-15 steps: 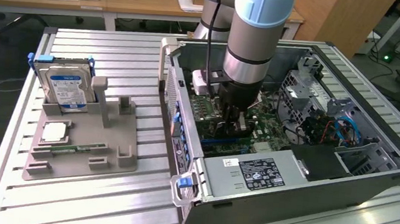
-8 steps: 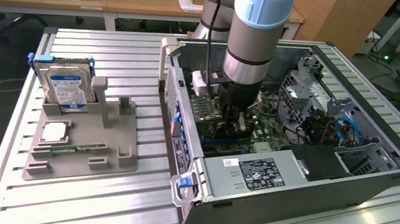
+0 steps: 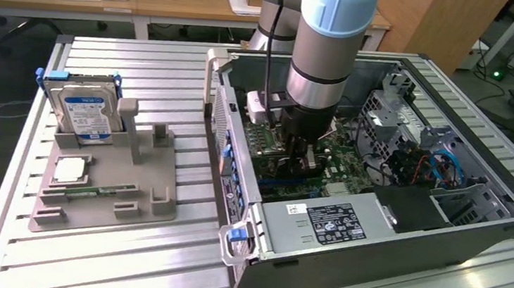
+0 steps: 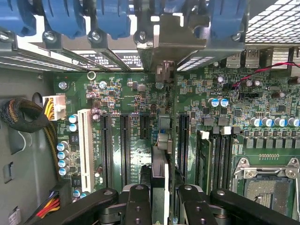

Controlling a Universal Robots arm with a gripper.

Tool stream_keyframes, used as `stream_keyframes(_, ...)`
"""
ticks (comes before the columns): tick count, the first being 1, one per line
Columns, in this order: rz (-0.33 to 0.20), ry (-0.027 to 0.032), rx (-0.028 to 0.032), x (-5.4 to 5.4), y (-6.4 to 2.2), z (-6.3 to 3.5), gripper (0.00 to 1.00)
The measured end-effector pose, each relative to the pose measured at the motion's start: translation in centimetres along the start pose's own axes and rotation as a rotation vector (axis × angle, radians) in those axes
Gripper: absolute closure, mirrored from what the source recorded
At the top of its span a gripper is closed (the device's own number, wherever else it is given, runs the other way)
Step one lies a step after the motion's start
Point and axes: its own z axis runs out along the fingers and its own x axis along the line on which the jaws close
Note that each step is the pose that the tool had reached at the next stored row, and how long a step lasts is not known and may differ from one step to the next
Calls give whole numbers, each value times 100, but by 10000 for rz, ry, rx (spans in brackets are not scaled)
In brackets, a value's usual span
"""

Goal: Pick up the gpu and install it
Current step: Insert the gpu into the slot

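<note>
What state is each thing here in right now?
gpu: gripped edge-on, above the motherboard slots.
end effector: closed on the gpu.
computer case: side open.
hard drive: upright in its grey stand.
memory stick: on its long edge in the stand.

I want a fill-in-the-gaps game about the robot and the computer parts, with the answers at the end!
1. The gripper is ____ on the thin green-and-black gpu card.
2. The boxy silver hard drive with the blue-white label stands ____ in the grey plastic holder.
3. That holder sits ____ the open dark metal computer case, on the exterior view's left.
Answers: shut, upright, outside.
</note>
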Motion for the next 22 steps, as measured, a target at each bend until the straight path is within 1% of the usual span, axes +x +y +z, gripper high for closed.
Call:
stream_keyframes(11, -1, 0, 1, 0, 1, 0, 73)
stream_keyframes(15, 0, -2, 0, 0, 3, -24, 73)
stream_keyframes(22, -4, 0, 0, -2, 2, -26, 73)
